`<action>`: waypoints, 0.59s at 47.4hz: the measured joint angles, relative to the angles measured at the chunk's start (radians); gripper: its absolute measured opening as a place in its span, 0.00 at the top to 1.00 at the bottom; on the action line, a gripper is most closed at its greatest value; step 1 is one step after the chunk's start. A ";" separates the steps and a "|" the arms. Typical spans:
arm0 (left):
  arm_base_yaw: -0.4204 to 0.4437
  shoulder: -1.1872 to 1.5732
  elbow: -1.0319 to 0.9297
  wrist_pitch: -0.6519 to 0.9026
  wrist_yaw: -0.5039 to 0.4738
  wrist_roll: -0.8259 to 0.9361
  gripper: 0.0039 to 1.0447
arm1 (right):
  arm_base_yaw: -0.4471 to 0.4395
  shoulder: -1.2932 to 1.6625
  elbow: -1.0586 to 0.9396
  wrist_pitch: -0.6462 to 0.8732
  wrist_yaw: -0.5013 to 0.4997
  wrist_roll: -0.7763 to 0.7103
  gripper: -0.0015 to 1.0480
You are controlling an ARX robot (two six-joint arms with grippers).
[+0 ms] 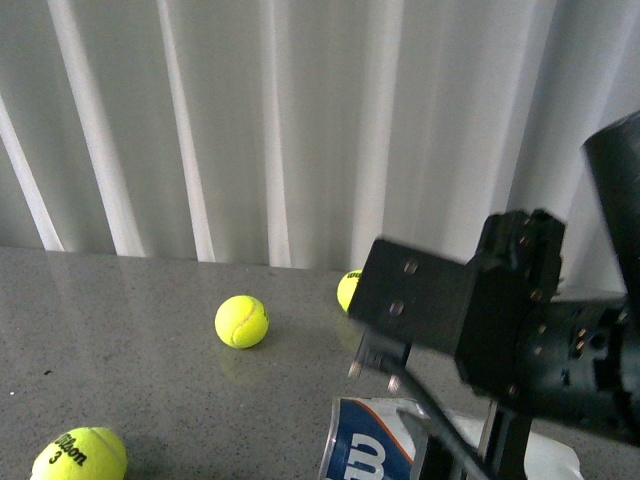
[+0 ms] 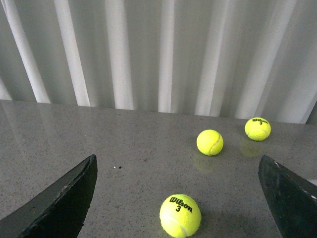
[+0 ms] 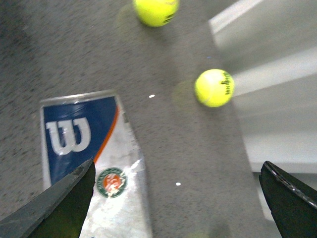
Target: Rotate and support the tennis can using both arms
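1. Tennis can (image 1: pixel 365 455) is lying on its side on a grey speckled table (image 1: pixel 120 350), at the bottom edge of the front view and right of centre. My right arm (image 1: pixel 520 330) is hiding part of it.
2. Its blue label with a white W is showing, and its rimmed end is facing my left.
3. In the right wrist view the tennis can (image 3: pixel 81 134) is lying flat beside one finger (image 3: pixel 59 203) of my right pincer (image 3: pixel 177 188). An orange stripe and a round red-green logo are showing on its white part.
4. That finger is covering a corner of the can; I cannot tell whether they are touching.
5. My right pincer is standing wide open, its two black fingers far apart and holding nothing, with bare table showing between them.
6. My left pincer (image 2: pixel 177 178) is also gaping wide and gripping nothing.
7. A yellow Wilson 3 ball (image 2: pixel 180 215) is sitting on the table, framed between the left fingers. In the front view this ball (image 1: pixel 80 455) is well apart from the can, on my left.
8. A second tennis ball (image 1: pixel 241 321) is resting farther back, near the table's middle.
9. A third tennis ball (image 1: pixel 350 290) is sitting near the table's far edge, partly hidden behind my right arm.
10. A white pleated curtain (image 1: pixel 300 120) is hanging behind the table.
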 joint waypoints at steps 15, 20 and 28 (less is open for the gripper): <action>0.000 0.000 0.000 0.000 0.000 0.000 0.06 | -0.261 -0.432 -0.011 0.135 0.125 0.434 0.07; 0.000 0.000 0.000 0.000 0.000 0.000 0.06 | -0.359 -0.595 -0.074 0.151 0.121 0.571 0.07; 0.000 0.000 0.000 0.000 0.000 0.000 0.06 | -0.434 -0.842 -0.180 -0.025 0.041 0.748 0.20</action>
